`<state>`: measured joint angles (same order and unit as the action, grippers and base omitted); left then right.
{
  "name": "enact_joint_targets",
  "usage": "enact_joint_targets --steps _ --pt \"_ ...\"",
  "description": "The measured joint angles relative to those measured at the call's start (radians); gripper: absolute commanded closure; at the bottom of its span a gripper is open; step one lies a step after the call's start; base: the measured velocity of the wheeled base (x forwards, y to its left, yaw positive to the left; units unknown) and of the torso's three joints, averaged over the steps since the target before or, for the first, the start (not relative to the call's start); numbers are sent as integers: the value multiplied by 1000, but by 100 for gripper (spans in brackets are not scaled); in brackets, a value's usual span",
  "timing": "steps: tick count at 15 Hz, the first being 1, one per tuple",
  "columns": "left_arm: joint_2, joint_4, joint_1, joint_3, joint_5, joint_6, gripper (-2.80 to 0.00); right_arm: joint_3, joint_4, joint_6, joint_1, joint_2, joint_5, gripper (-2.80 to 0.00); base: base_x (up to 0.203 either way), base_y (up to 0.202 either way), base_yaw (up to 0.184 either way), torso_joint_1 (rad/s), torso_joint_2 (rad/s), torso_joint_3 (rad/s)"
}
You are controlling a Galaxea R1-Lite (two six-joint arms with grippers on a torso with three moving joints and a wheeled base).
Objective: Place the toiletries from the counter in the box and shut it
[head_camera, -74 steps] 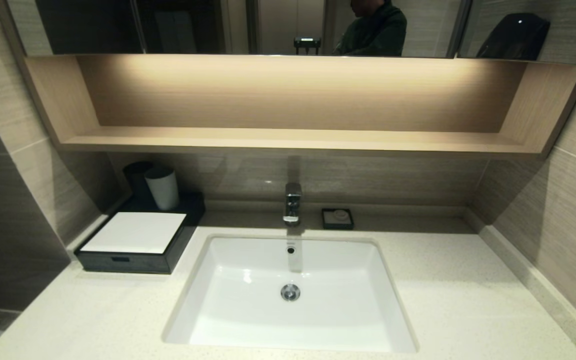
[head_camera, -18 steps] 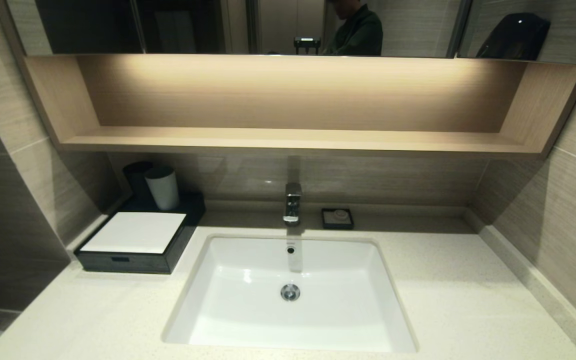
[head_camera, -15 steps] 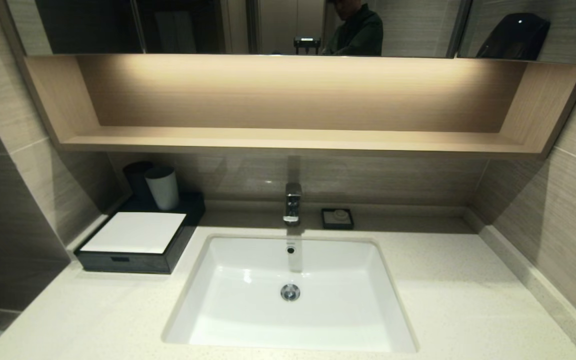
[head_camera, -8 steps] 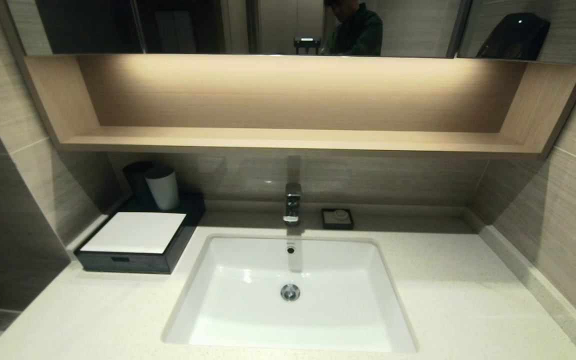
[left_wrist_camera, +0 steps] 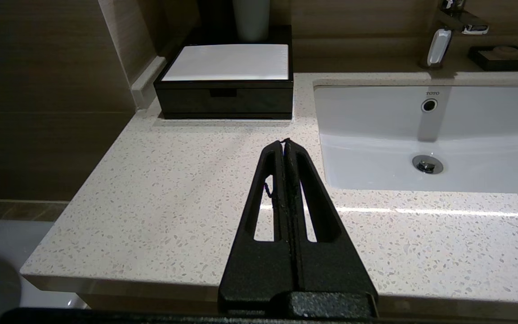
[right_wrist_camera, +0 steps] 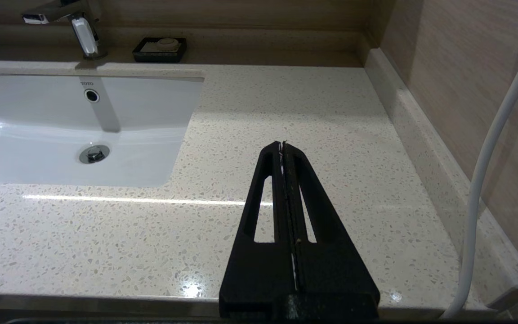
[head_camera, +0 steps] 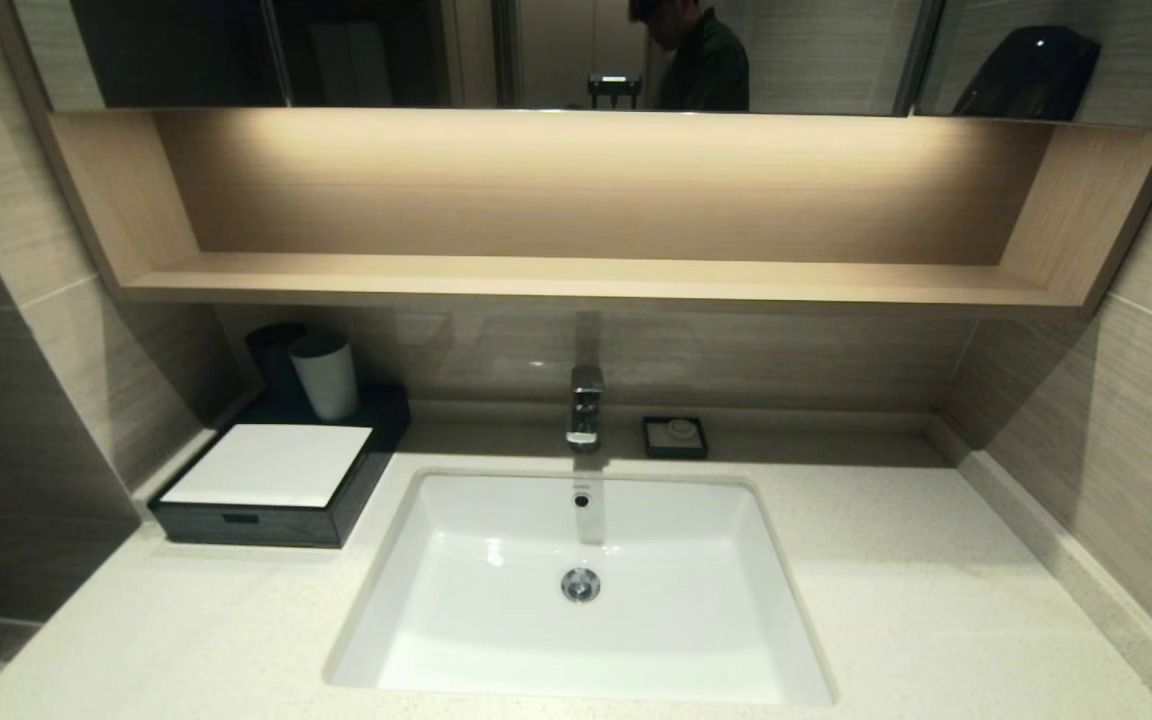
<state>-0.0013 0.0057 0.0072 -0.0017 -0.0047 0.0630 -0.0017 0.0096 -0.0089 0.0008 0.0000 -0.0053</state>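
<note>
Seemingly the job is finished: no toiletries show on the bench (head_camera: 936, 600), and the box (left_wrist_camera: 225, 85) sits drawer-shut beside the basin (head_camera: 581, 590). Left pincer (left_wrist_camera: 284, 143) and right pincer (right_wrist_camera: 282, 145), both pressed together and empty, hover over the front edge; probably nothing remains but parking.

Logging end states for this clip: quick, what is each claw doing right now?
Left claw: closed, empty, above the counter in front of the box.
Right claw: closed, empty, above the counter right of the basin.

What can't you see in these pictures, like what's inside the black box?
- Inside of the box: hidden in every view; its drawer is shut.
- Black cup: partly behind the white cup, head view.
- Left gripper and right gripper: outside the head view.
</note>
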Motion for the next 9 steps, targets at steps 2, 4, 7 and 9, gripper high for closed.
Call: enact_joint_targets --steps 2,4,7,9 --pt "0 0 0 0 0 0 0 0 -1 2 0 0 0 0 0 0 0 0 0 0" --pt "0 0 0 0 0 0 0 0 0 7 0 0 -1 0 0 0 0 0 0 0" --pt "0 0 0 0 0 0 0 0 0 10 -1 0 -2 0 0 0 0 0 0 0" --pt "0 0 0 0 0 1 0 0 0 11 -1 0 -2 0 0 0 0 0 0 0"
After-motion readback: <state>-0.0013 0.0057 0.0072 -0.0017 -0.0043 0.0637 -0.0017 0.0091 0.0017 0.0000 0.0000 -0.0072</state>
